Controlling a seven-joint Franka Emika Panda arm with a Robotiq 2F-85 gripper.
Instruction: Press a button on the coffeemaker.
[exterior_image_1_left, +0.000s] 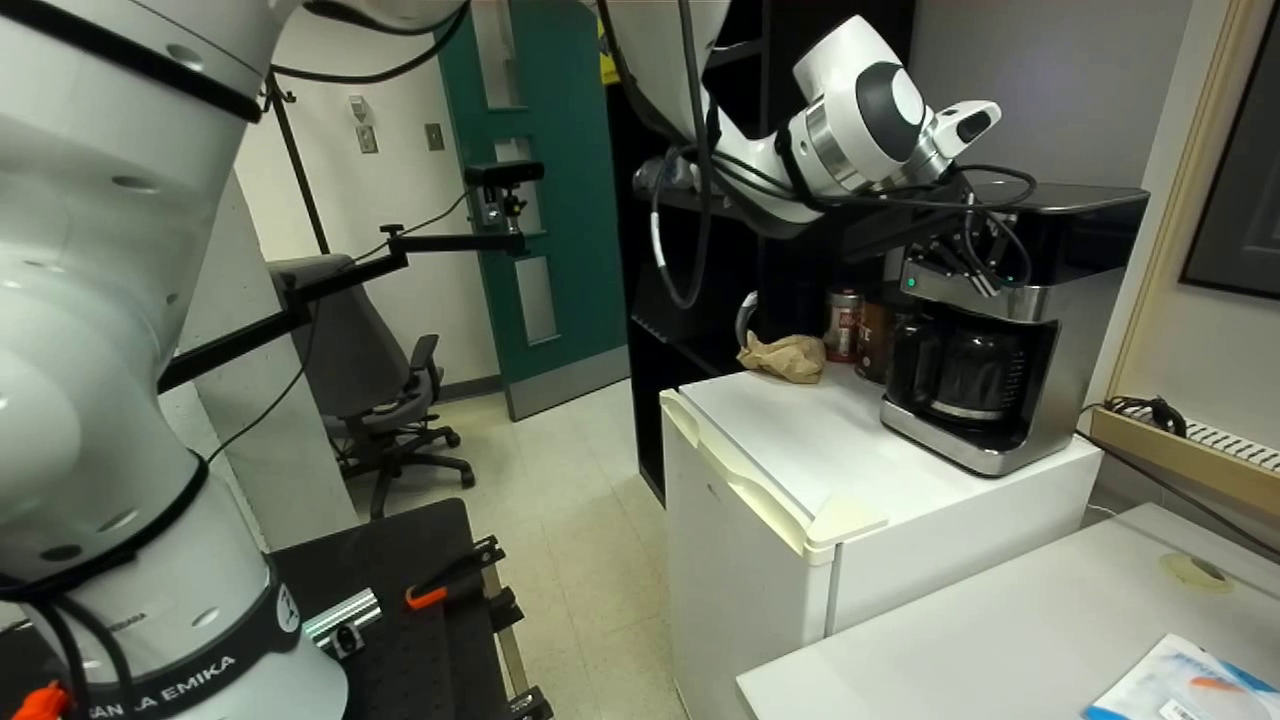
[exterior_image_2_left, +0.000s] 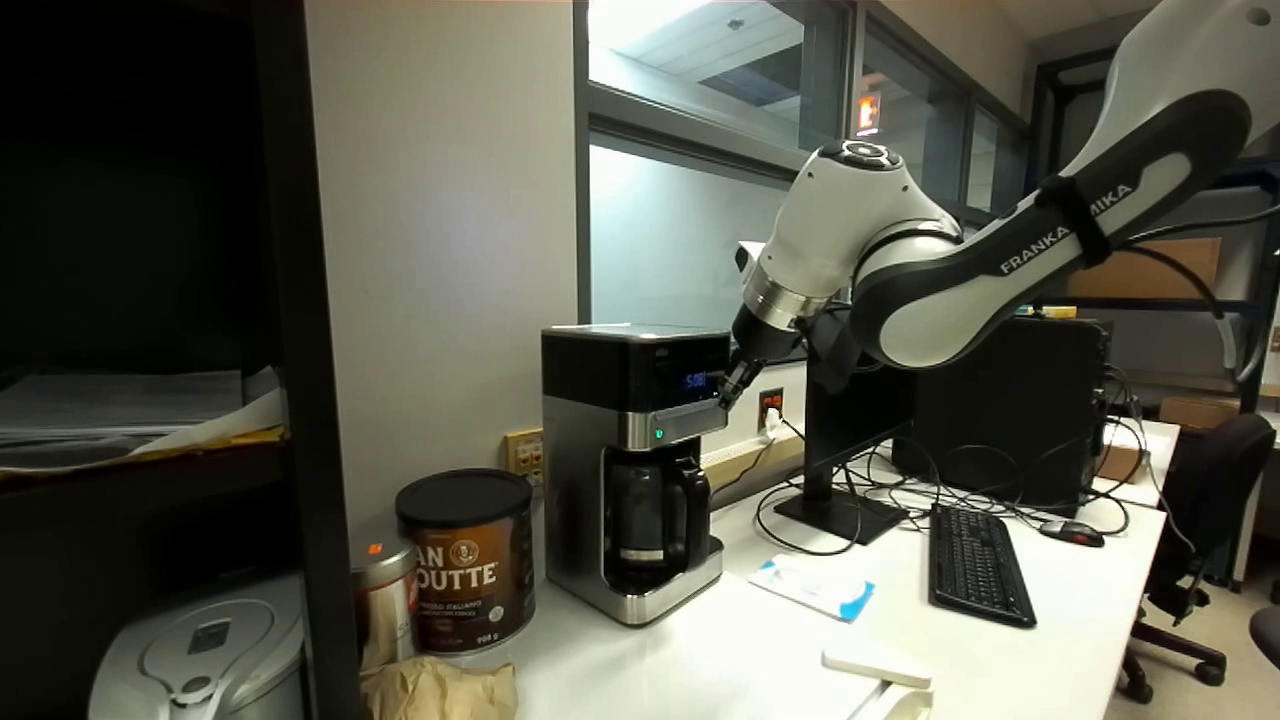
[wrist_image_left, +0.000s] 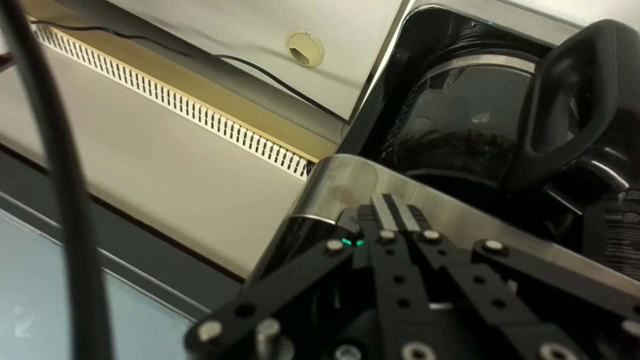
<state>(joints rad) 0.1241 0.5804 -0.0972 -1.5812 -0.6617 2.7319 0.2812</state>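
One bent arm (exterior_image_2_left: 975, 290) slants its gripper (wrist_image_left: 395, 211) down at the coffeemaker (exterior_image_2_left: 632, 435)

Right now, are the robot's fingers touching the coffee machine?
Cannot tell. In the wrist view, the fingers overlap the coffeemaker; both exterior views also show them overlapping its front. No view plainly shows contact or a gap.

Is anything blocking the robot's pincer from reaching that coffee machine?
Nothing visible. In both exterior views, the pincer is right at the upper front of the coffeemaker; whether they touch, I can't tell. The wrist view's thick black cable runs off to one side.
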